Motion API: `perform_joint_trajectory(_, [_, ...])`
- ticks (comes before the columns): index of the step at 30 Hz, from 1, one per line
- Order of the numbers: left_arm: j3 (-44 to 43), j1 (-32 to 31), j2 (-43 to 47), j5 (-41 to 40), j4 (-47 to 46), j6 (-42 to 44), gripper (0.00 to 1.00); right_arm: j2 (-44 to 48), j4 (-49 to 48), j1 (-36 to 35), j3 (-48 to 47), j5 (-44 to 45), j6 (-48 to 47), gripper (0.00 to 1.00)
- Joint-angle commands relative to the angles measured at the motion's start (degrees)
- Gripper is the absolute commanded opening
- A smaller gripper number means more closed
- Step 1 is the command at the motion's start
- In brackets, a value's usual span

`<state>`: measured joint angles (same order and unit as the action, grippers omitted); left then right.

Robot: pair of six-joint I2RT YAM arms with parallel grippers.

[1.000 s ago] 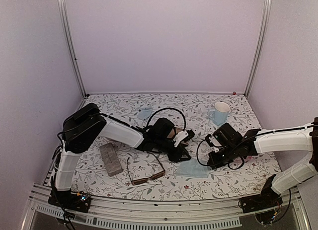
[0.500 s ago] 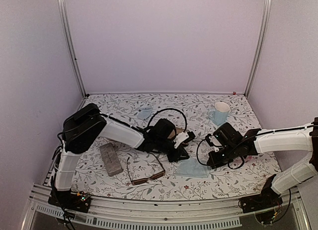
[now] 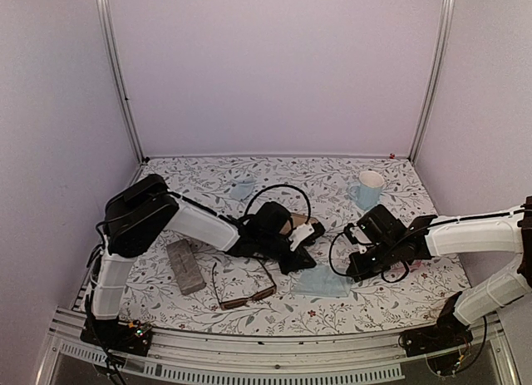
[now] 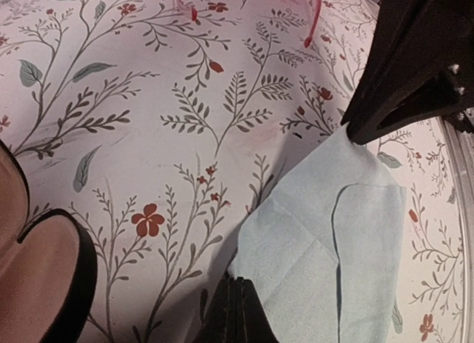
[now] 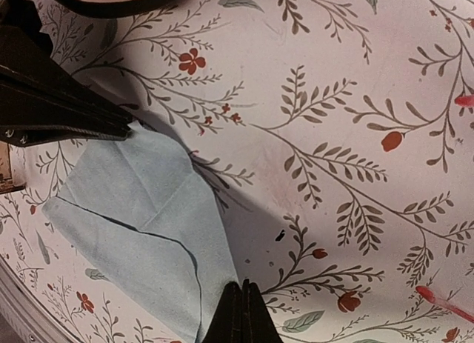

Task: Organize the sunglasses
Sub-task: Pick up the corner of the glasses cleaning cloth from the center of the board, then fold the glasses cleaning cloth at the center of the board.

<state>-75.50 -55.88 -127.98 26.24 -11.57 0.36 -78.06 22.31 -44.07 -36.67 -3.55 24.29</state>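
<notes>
The left jaws, half open a second ago, are now closed at the blue cloth's (image 3: pixel 322 281) edge; the right jaws stay closed at its opposite corner. The brown sunglasses (image 3: pixel 245 298) lie unmoved on the worktop (image 3: pixel 391 306) near the grey case (image 3: pixel 185 266), and the pink sunglasses (image 4: pixel 315 17) lie beyond the cloth.

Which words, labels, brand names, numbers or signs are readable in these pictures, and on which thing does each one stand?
None can be read in any view.
The mug, the grey case, the blue cloth and the brown glasses show no writing.
The table cover bears only printed leaves and flowers.
</notes>
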Motion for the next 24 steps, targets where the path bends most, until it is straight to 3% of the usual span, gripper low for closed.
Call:
perform_joint_trajectory(1, [3.28,1.27,2.91,2.08,-3.85,-5.45,0.00,1.14,-0.98,0.43,-0.34,0.04,-1.27,0.00])
perform_joint_trajectory(9, [10.77,1.57,14.50,-0.56,-10.61,-12.00,0.00,6.53,-0.09,0.47,-5.61,-1.64,-5.54,0.00])
perform_joint_trajectory(17, [14.13,-0.78,24.51,-5.60,-8.47,-11.89,0.00,13.70,1.88,0.03,-8.24,-7.88,-9.38,0.00])
perform_joint_trajectory(24, [19.85,-4.53,30.19,-12.32,-8.63,-11.57,0.00,17.31,4.85,-2.25,-7.88,-6.48,-9.03,0.00])
